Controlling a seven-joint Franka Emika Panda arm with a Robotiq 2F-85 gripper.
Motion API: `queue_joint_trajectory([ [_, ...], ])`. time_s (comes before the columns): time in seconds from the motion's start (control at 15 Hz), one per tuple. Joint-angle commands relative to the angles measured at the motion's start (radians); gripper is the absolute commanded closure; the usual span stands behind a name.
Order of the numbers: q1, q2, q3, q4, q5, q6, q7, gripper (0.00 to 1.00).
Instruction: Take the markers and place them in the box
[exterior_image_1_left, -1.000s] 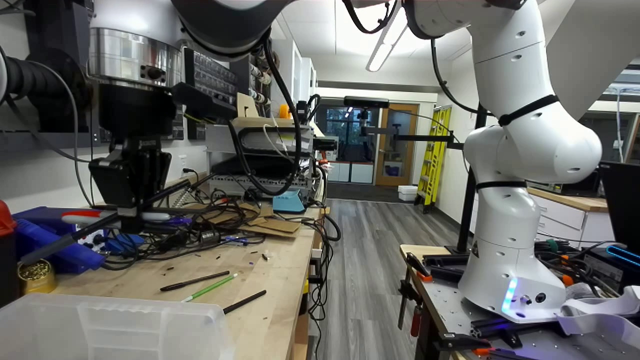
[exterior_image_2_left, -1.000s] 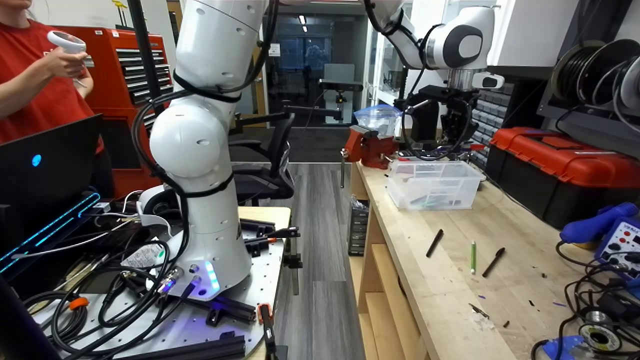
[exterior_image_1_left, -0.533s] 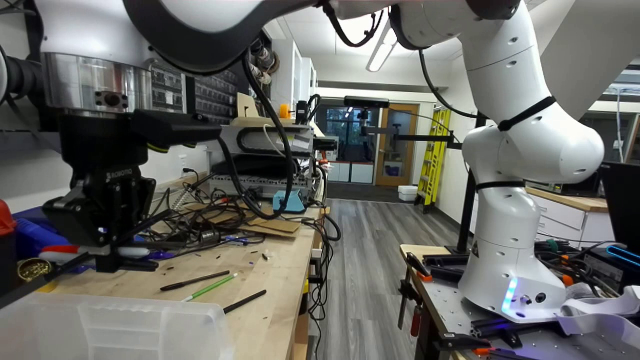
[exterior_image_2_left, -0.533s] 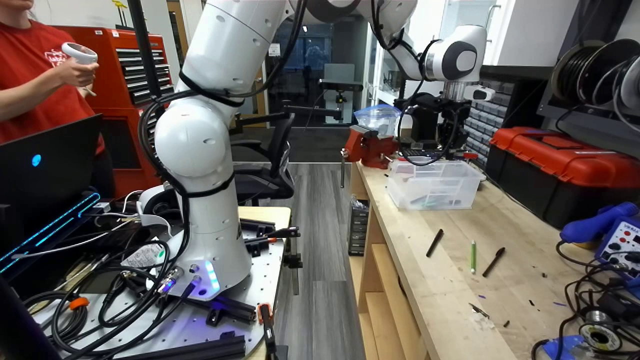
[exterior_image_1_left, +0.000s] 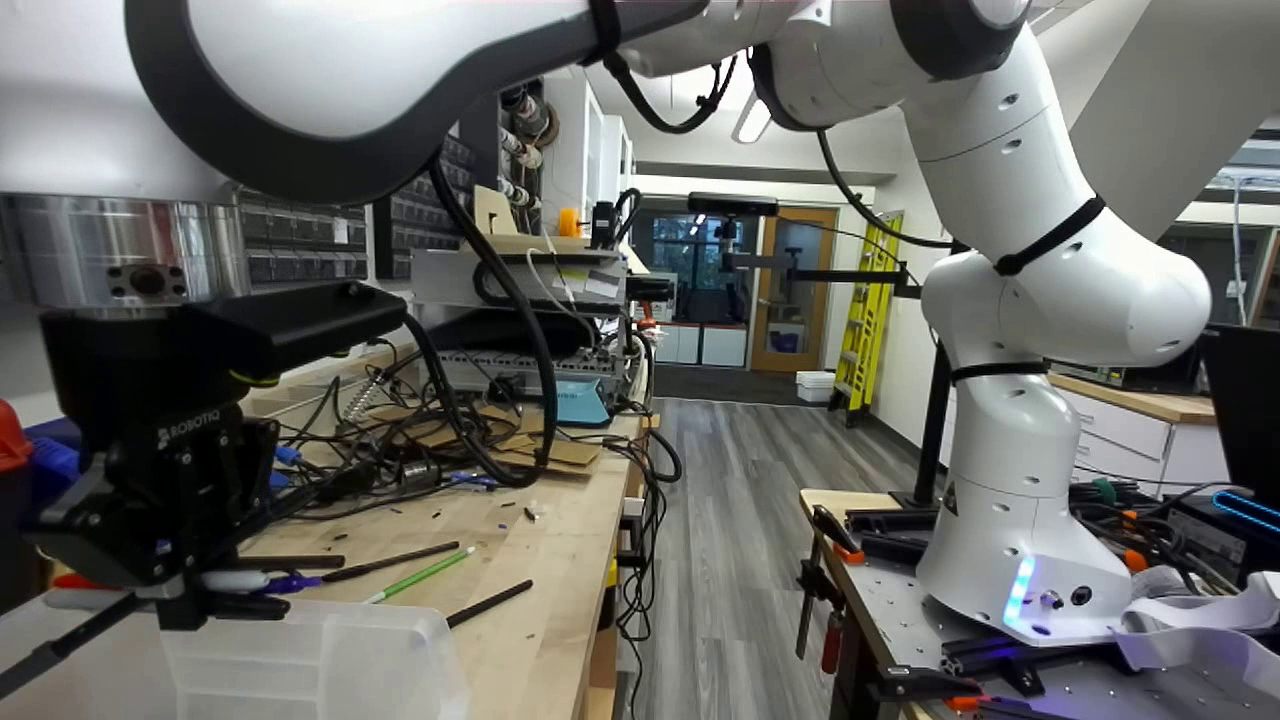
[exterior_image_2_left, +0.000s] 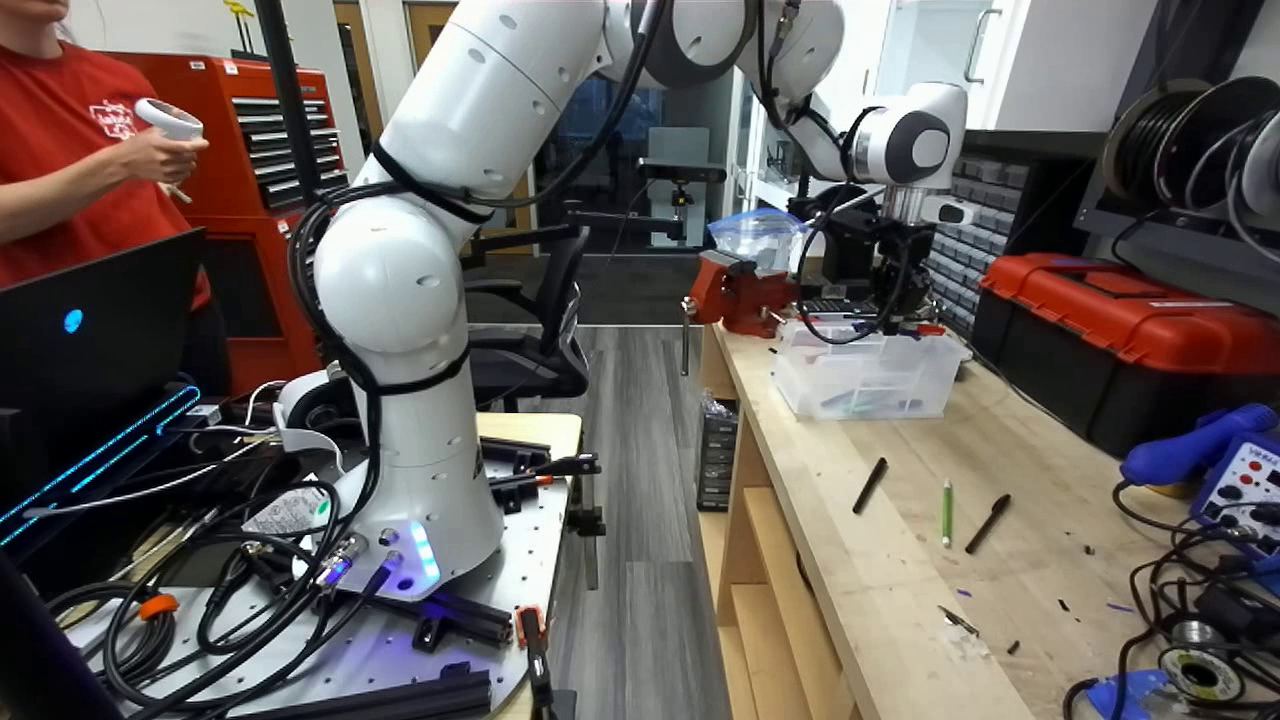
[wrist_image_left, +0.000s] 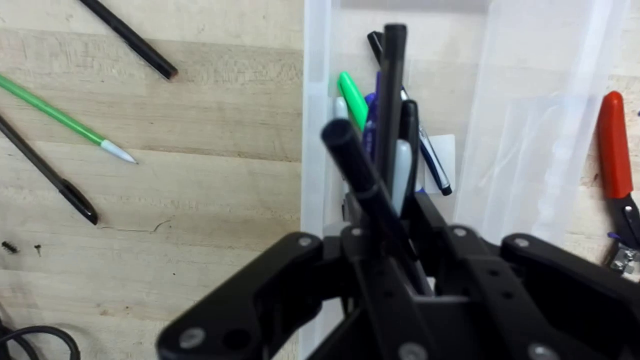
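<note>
- Over the box, the pincer is drawn in partway, gripping a bunch of markers that largely masks its fingertips.
- Step in hand, as I judge it: let the markers go. Shift inward first, since the grip sits near the wall facing the loose pens; then sink lower and spread slowly, so nothing bounces or snags the rim.
- They slant differently, so one may cling or drop late; check before lifting.
- How many are gripped I cannot count; a green marker may be held or already lying inside.
- In an exterior view the lower part of the box is cut off.
- Farther out on the bench, a black pen, a green pen and another black pen lie loose, likely for later trips.
</note>
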Motion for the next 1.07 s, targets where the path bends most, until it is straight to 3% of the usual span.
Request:
queue_joint_trajectory([
  [0.0, 0.043, 0.05, -0.028, 0.085, -0.026, -0.084, 0.025, 0.5],
  [0.07, 0.047, 0.058, -0.03, 0.096, -0.027, -0.098, 0.026, 0.49],
  [0.6, 0.048, 0.056, -0.026, 0.124, -0.014, -0.116, 0.019, 0.01],
  [1.0, 0.04, 0.062, -0.02, 0.119, -0.008, -0.081, -0.002, 0.0],
])
